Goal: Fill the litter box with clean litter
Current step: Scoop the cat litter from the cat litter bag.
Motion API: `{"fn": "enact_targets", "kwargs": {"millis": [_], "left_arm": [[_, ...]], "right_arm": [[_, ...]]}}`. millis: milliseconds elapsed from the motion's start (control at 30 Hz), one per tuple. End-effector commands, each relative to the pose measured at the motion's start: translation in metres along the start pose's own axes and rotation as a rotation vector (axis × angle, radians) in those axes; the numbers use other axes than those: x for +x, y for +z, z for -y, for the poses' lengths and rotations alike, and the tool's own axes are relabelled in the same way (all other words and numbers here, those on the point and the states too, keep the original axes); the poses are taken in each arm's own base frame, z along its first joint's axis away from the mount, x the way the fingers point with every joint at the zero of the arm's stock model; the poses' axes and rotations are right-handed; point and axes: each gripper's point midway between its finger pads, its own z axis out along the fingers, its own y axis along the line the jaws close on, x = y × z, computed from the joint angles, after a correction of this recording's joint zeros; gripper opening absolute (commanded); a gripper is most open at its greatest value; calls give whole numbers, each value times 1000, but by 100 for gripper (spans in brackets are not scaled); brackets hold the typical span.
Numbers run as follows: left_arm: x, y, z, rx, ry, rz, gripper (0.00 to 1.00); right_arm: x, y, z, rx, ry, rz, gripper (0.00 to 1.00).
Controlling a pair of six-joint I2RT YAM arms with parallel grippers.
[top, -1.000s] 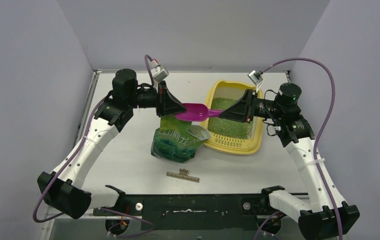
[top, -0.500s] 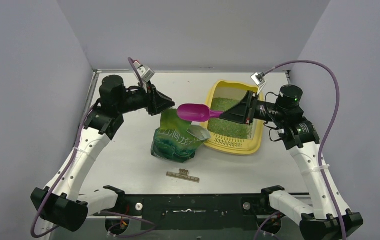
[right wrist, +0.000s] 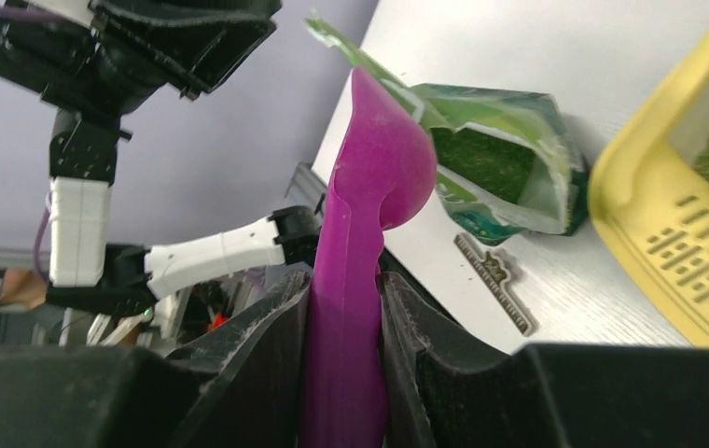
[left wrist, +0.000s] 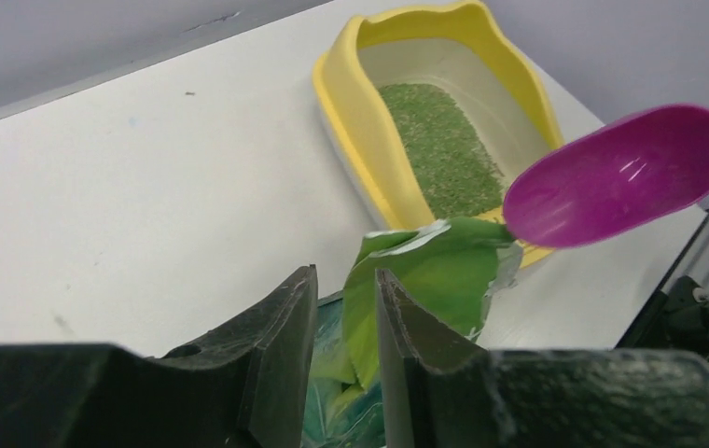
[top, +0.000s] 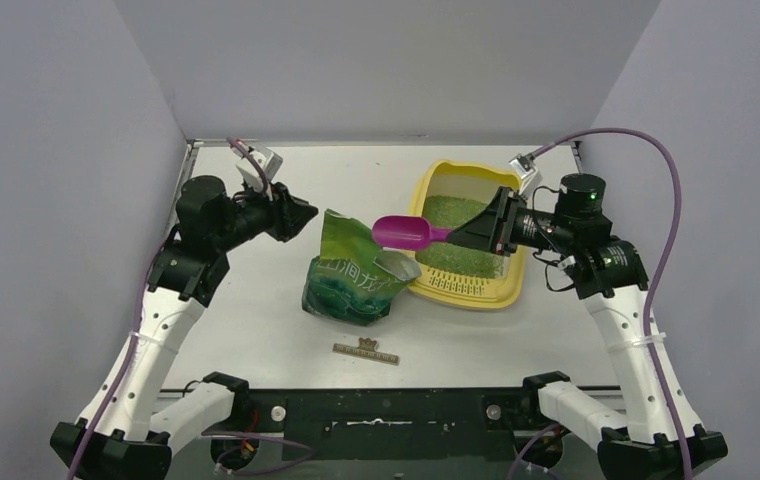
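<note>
The pale yellow litter box (top: 476,296) stands at the back right, with light-green litter (top: 449,210) covering part of its floor; it also shows in the left wrist view (left wrist: 351,112). My right gripper (top: 456,237) is shut on the handle of a magenta scoop (top: 403,232), whose empty bowl (left wrist: 621,177) hovers over the open green bag (top: 351,285). Litter (right wrist: 486,163) shows inside the bag's mouth. My left gripper (top: 306,212) is narrowly open and empty, left of the bag's raised flap (left wrist: 425,280) and apart from it.
A small dark strip (top: 366,351) lies on the table in front of the bag. Grey walls close in the left, back and right. The box's slotted grate (right wrist: 687,252) faces the near side.
My left gripper has pulled back to the left, away from the scoop and bag top. The scoop has shifted slightly right and stays over the bag.
</note>
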Motion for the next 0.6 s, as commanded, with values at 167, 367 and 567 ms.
{"fn": "enact_targets", "kwargs": {"millis": [167,367,567], "left_arm": [[28,-17,-33,-184,38,-18,38],[38,-5,-15,-39,52,-10,60],[51,9,-7,62,26,-48,67]], "right_arm": [[11,-35,22,275,-33,3,0],[19,-27,29,255,6,-45,0],[25,-13,47,251,48,-106,0]]}}
